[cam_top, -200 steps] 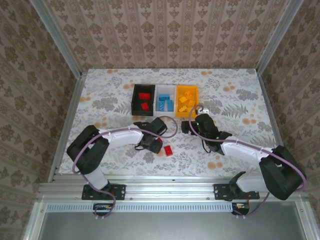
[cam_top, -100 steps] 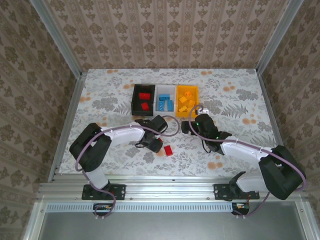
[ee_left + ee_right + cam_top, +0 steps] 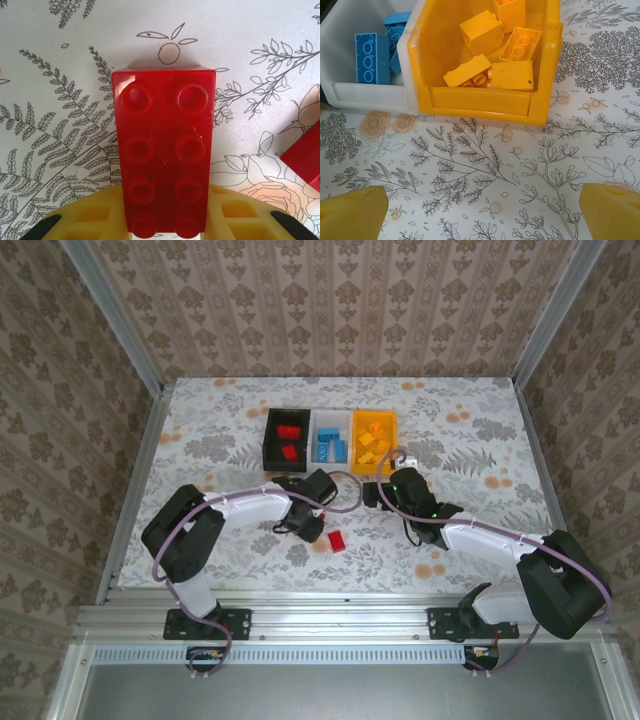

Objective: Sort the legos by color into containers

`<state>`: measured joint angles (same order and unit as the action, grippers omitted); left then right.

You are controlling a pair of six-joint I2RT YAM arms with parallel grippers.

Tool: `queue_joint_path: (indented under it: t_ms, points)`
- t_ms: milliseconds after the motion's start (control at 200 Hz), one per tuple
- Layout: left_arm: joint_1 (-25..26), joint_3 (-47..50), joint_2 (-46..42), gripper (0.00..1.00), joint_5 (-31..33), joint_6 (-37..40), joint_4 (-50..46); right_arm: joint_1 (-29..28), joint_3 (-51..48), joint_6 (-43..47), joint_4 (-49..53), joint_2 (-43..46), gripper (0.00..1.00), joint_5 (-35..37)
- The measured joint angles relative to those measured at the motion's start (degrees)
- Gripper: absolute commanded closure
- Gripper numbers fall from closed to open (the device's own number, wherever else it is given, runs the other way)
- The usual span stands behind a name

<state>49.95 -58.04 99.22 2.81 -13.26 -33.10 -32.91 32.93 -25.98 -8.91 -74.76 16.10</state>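
1. Red brick (image 3: pixel 162 150), two studs by four, studs up, is clamped at its near end between the yellow fingers (image 3: pixel 87 220) of the left gripper (image 3: pixel 162 222). Its long axis runs from 6 to 12 o'clock in the left wrist view. I cannot tell whether it rests on the table (image 3: pixel 470 440) or hangs just off it.
2. At 3 o'clock in that view, the corner of a second red brick (image 3: pixel 306 160) shows, apart from the held one. From above, this second red brick (image 3: pixel 337 540) lies on the flowered table just beside the left gripper (image 3: pixel 308 525), at its 4 o'clock.
3. Three bins stand in a touching row toward 12 o'clock of the table's middle. The white bin (image 3: pixel 331 426) is in the centre, the black bin (image 3: pixel 270 440) is at its 9 o'clock, and the yellow bin (image 3: pixel 392 445) is at its 3 o'clock.
4. The black bin holds red bricks (image 3: pixel 290 440), the white bin holds blue bricks (image 3: pixel 331 447), and the yellow bin holds yellow bricks (image 3: pixel 372 445) heaped loosely.
5. The right gripper (image 3: pixel 372 492) hovers at 6 o'clock of the yellow bin, near it.
6. In the right wrist view, the right gripper (image 3: pixel 480 210) is spread wide with nothing between its fingertips (image 3: pixel 350 212). Bare table lies under it, and the yellow bin is at 12 o'clock.
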Motion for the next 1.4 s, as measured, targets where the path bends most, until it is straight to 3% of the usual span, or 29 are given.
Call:
queue_joint_path:
  t_ms: [210, 265, 470, 705, 790, 915, 965, 1160, 1400]
  points:
    - [-1.66, -2.21, -0.72, 0.77, 4.85, 0.07, 3.34, 0.00, 0.00, 0.00, 0.00, 0.00, 0.00, -0.02]
    - [-2.73, -5.07, -0.72, 0.82, 6.10, 0.24, 2.67, 0.00, 0.00, 0.00, 0.00, 0.00, 0.00, 0.00]
    - [-11.96, -25.83, 2.80, 0.82, 12.87, 0.46, -1.49, 0.00, 0.00, -0.39, -0.20, 0.02, 0.00, -0.57]
    - [-19.98, -48.04, 18.67, 0.80, 17.70, 0.31, -9.05, 0.00, 0.00, -1.11, -0.22, 0.04, 0.00, -1.51]
    - [-21.07, -49.62, 23.12, 0.76, 17.14, -0.17, -11.65, 0.00, 0.00, -1.11, -0.22, 0.24, 0.00, -1.51]
    - [-22.18, -50.03, 26.88, 0.63, 15.19, -0.96, -14.82, 0.00, 0.00, -1.11, -0.22, 0.74, 0.00, -1.51]
    - [-22.32, -50.07, 27.28, 0.51, 14.56, -1.60, -15.30, 0.00, 0.00, -1.11, -0.22, 0.81, 0.00, -1.51]
    - [-22.18, -50.45, 25.20, 0.23, 12.35, -2.73, -15.82, 0.00, 0.00, -1.14, -0.20, 0.85, 0.00, -1.53]
    - [-19.08, -44.70, 11.52, 0.22, 10.16, -3.06, -13.60, 0.00, 0.00, -1.25, -0.17, 1.64, 0.00, -1.51]
